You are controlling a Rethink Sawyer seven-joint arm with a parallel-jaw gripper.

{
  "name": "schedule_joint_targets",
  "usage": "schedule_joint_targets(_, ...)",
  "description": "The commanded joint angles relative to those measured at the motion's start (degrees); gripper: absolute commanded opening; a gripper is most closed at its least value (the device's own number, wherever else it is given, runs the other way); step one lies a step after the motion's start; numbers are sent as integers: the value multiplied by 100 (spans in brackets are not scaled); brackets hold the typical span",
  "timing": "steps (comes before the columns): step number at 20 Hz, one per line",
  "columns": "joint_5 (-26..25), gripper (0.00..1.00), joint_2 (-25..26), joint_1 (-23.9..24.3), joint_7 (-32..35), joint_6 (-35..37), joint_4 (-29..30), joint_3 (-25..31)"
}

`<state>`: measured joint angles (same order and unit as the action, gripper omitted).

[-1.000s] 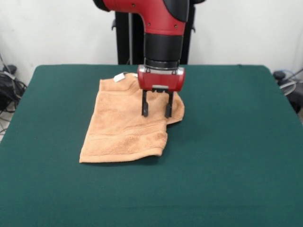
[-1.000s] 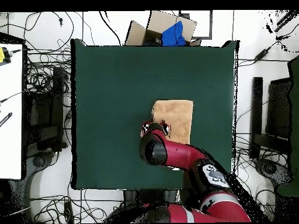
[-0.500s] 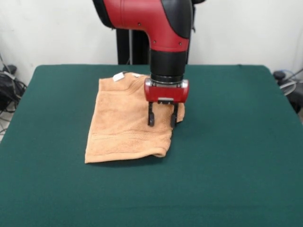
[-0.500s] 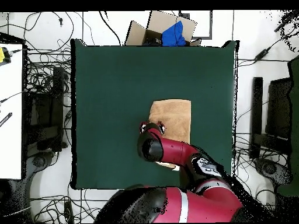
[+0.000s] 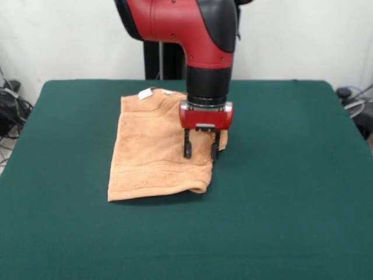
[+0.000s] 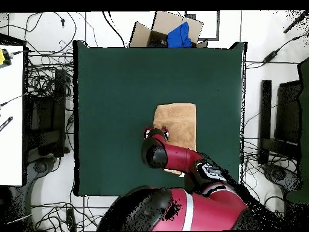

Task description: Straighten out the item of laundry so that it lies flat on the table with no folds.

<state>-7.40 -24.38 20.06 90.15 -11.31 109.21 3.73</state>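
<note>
The item of laundry (image 5: 154,149) is an orange-tan towel lying left of centre on the table (image 5: 291,175). It is doubled over, with a rounded fold along its right side and near right corner. A white tag (image 5: 145,94) sticks out at its far edge. My gripper (image 5: 201,153) points down at a slight tilt over the towel's right folded edge. It is open, with both fingertips (image 5: 187,151) pressed into the cloth. From above, the towel (image 6: 180,116) shows beyond the arm, which hides the gripper and the towel's edge nearest the robot's base.
A cardboard box (image 6: 158,29) with something blue (image 6: 179,36) in it stands just past the table's (image 6: 114,78) far edge in the overhead view. Cables lie on the floor all round. A white desk (image 6: 11,115) is at the left and dark stands (image 6: 283,121) at the right.
The gripper has moved right and toward the camera in the front view and dropped lower. The towel has slid right with it, and its right flap has tucked in.
</note>
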Motion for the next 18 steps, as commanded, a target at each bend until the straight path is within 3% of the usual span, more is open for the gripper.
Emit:
schedule_joint_targets(1, 307, 100, 35, -391, 1440, -49, 544, -60)
schedule_joint_targets(5, 239, 100, -359, -157, 1383, 248, 784, 68)
schedule_joint_targets(8, 302, 100, -1010, -93, 1376, 630, 1117, 114)
schedule_joint_targets(14, 479, 100, -313, -435, 1108, 560, 340, 20)
schedule_joint_targets(18, 646, 100, -867, -556, 887, 1508, 256, 114)
